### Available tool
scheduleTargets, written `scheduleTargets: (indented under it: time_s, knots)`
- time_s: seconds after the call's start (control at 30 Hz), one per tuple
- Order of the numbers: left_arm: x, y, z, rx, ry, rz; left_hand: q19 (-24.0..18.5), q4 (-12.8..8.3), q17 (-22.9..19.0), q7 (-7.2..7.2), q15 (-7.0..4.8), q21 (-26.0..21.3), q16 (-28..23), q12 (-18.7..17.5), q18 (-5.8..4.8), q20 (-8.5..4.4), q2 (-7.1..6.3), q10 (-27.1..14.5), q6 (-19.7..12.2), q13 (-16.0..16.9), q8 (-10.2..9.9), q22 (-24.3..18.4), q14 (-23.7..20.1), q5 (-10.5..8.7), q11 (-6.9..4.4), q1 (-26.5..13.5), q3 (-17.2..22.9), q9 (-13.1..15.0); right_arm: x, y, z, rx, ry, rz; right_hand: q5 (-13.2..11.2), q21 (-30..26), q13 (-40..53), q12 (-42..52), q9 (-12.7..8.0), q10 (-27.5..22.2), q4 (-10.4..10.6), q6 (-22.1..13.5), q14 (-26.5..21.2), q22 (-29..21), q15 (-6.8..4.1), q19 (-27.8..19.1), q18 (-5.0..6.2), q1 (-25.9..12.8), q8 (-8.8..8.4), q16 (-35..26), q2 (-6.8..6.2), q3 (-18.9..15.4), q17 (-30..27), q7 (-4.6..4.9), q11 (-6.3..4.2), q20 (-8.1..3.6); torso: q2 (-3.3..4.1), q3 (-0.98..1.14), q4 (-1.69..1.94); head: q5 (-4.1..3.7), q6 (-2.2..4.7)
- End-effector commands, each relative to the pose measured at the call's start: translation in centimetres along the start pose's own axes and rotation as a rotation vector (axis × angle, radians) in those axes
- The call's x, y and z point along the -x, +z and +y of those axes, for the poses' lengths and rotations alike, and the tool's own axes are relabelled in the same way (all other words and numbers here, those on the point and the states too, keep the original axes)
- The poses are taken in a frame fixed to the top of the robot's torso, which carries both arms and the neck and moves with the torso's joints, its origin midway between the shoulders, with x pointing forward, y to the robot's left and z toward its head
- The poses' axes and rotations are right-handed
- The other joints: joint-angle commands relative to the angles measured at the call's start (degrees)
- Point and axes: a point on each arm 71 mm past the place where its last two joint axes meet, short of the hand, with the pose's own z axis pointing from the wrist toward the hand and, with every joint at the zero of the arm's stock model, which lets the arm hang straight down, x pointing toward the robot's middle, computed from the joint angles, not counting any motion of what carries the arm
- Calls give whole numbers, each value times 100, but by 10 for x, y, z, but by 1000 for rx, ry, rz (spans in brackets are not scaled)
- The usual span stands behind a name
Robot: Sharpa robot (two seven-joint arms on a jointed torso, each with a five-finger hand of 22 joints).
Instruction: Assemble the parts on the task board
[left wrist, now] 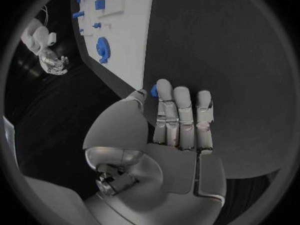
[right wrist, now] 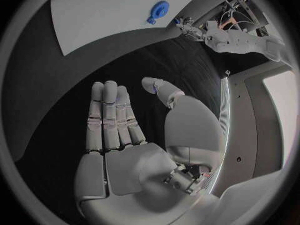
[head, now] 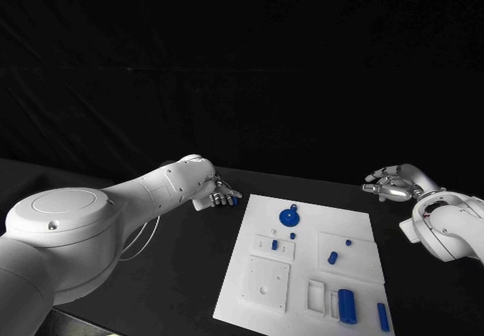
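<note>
Open around a small blue part (left wrist: 154, 90), the left robot hand (head: 219, 195) hovers beside the task board (head: 260, 280).

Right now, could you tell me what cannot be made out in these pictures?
1. Small blue part between the left hand's open thumb and finger: in the left wrist view the thumb and a finger hide most of it; in the head view it is too small to tell its shape.
2. Blue pieces on the task board: head view, too small to tell seated from loose.
3. Task board, right wrist view: cut off by the circle's rim.
</note>
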Motion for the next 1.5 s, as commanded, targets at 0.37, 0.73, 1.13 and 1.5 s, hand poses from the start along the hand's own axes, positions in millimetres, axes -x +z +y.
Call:
scheduleTargets:
  time_s: [0.37,0.73,1.13,1.5]
  knots:
    - [-1,1,1,-7,-14,26,20,-11,-4,8,-34,17,31,24,29,-890,163,29,22,0,24,22,10,-27,-4,134,9,16,-1,-1,2,15,-5,10,35,-15,-15,37,-8,-48,-44,-6,-41,140,6,3,42,10,-6,-19,44,2,-3,43,3,19,-1,0,11,-4,-66]
    - [-2,4,5,3,-25,19,7,-7,-10,17,-31,11,25,21,22,-887,232,10,-3,-3,14,30,-6,-81,4,205,-16,18,-1,-2,2,15,-5,10,35,-15,-16,38,-8,-48,-43,-7,-41,140,6,3,42,8,-6,-19,44,1,-4,43,3,20,4,0,1,16,-139]
    - [-4,4,5,0,-24,34,0,-32,-17,23,-31,2,29,30,20,-889,290,-3,-26,-4,10,49,-14,-153,9,430,-90,28,-1,-2,3,17,-4,13,36,-15,-20,40,-9,-49,-44,-7,-41,140,7,3,42,6,-5,-19,43,0,-4,43,3,20,-7,-5,10,3,-191]
    - [-6,5,6,4,-28,41,-33,-243,-32,49,-11,-34,28,36,-9,-867,490,-46,-87,-10,-22,80,-52,-93,33,1283,-198,35,-1,-2,3,17,-4,13,37,-14,-23,42,-9,-49,-43,-7,-41,140,7,3,42,4,-5,-19,44,0,-4,43,3,21,-10,1,8,12,-210]
